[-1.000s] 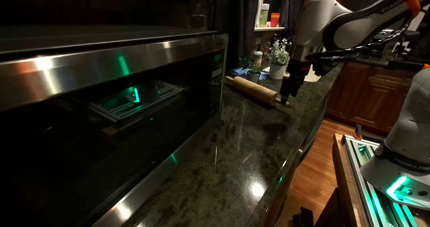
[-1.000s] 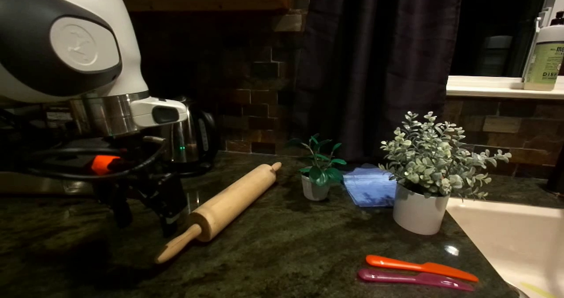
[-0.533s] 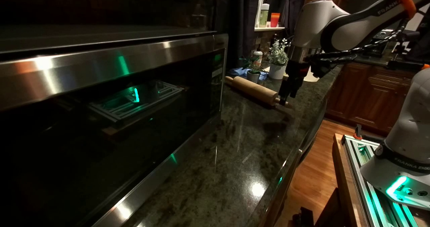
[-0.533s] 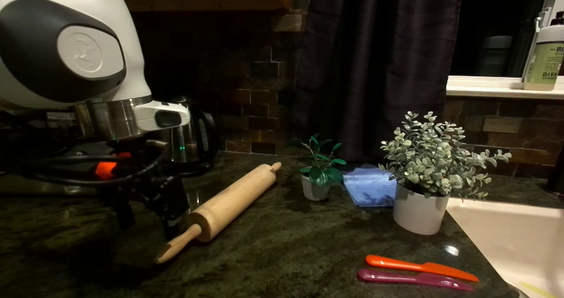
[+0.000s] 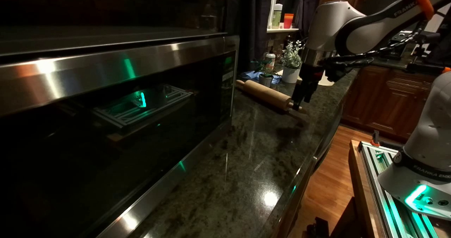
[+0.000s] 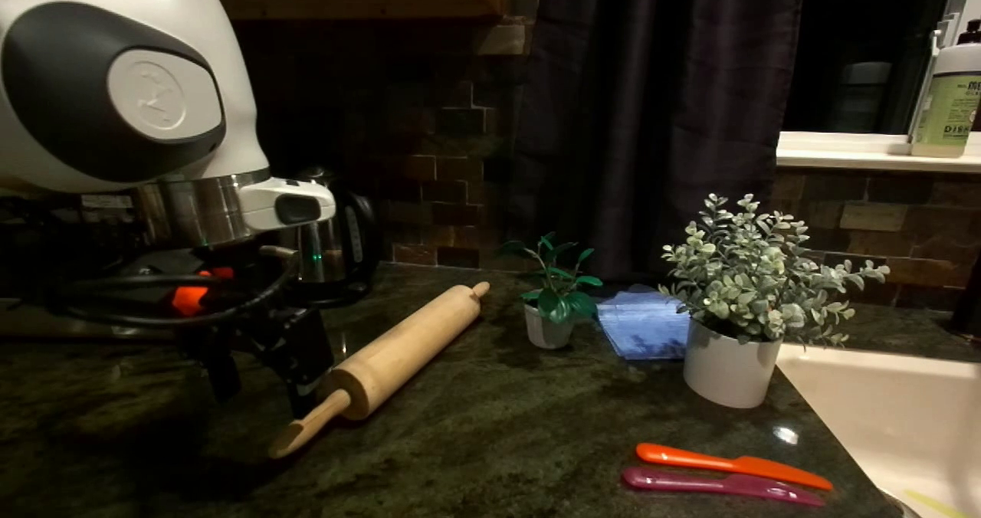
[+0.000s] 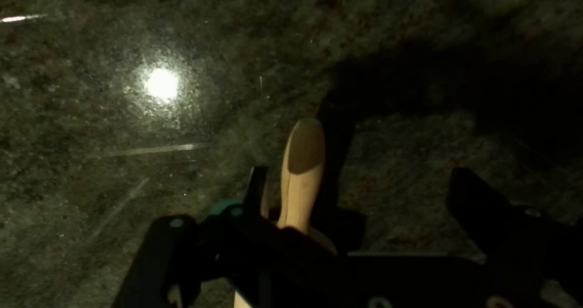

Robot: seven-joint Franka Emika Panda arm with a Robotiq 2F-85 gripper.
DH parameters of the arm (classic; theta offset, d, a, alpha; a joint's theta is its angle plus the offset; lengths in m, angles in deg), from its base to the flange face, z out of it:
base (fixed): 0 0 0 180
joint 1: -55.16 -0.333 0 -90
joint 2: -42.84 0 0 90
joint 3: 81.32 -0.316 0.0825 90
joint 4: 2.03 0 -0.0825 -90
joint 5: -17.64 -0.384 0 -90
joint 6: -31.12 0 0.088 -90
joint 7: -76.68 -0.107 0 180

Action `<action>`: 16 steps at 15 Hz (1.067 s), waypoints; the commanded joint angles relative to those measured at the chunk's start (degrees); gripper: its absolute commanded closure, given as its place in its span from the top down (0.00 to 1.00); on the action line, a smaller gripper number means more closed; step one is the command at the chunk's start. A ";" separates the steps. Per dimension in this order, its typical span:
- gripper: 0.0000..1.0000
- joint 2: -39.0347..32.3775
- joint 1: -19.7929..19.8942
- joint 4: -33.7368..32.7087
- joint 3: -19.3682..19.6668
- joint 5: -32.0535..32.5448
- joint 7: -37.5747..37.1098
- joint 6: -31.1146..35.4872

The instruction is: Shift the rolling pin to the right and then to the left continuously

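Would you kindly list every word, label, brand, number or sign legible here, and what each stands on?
"FRANKA" and "MIKA": robot arm, either side of an orange band.
"FRANKA EMI", rest lost at the picture's edge: robot base.
"DIS", next letter unclear: pump bottle on the windowsill.
Round emblem, no readable letters: robot arm.
Too small or blurred: that bottle's other lettering, the microwave display, the white bottle's label.
Rolling pin: none visible.

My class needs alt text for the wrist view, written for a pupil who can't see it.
A pale wooden rolling pin handle, pointing up the picture, shows between the spread black fingers of the open tool; any contact is unclear. Beneath is a dark speckled countertop with a bright round reflection at upper left.
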 commanded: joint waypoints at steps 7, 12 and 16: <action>0.60 -4.87 1.13 -0.06 0.95 -0.08 -1.22 7.41; 0.23 -6.26 1.76 -0.06 1.36 0.58 -1.43 7.28; 0.07 -6.44 2.03 -0.14 1.45 0.84 -1.60 6.92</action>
